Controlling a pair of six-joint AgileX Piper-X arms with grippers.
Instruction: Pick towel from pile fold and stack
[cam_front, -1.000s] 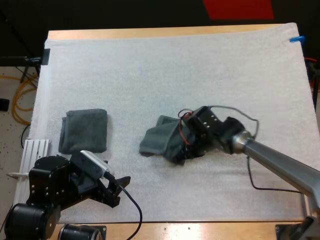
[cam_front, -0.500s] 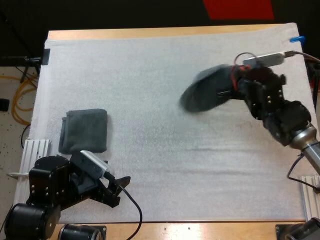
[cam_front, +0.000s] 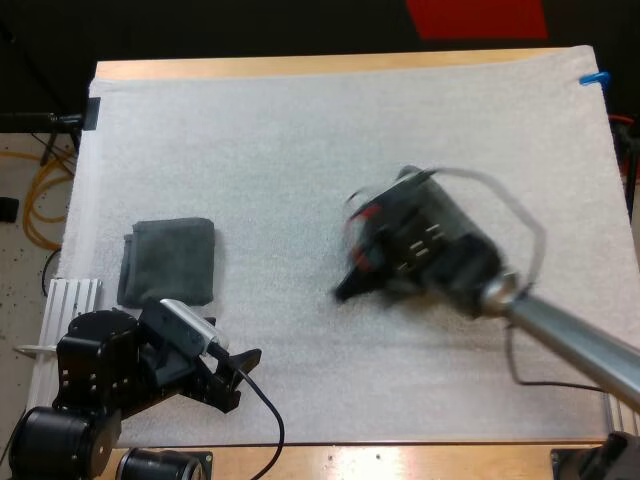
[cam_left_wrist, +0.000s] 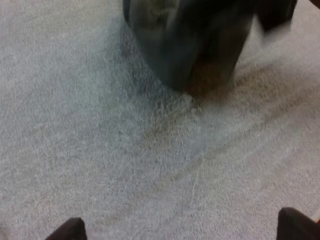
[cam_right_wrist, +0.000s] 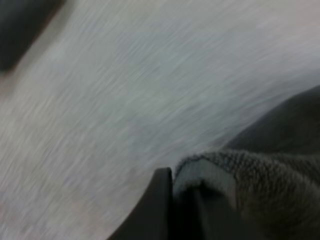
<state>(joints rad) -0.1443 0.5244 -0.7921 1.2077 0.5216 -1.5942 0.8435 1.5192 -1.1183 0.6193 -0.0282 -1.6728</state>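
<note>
No readable text, label, brand, number or sign is being displayed: nothing legible is being carried by the white mat (cam_front: 300, 130), the folded towel (cam_front: 168, 262) or the table (cam_front: 300, 66).

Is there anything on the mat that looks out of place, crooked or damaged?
Nothing looks damaged or spilled. The folded towel lies flat near the left side of the mat, its edges a little uneven. The only loose thing is the crumpled towel, bunched in the right gripper over the mat's middle.
</note>
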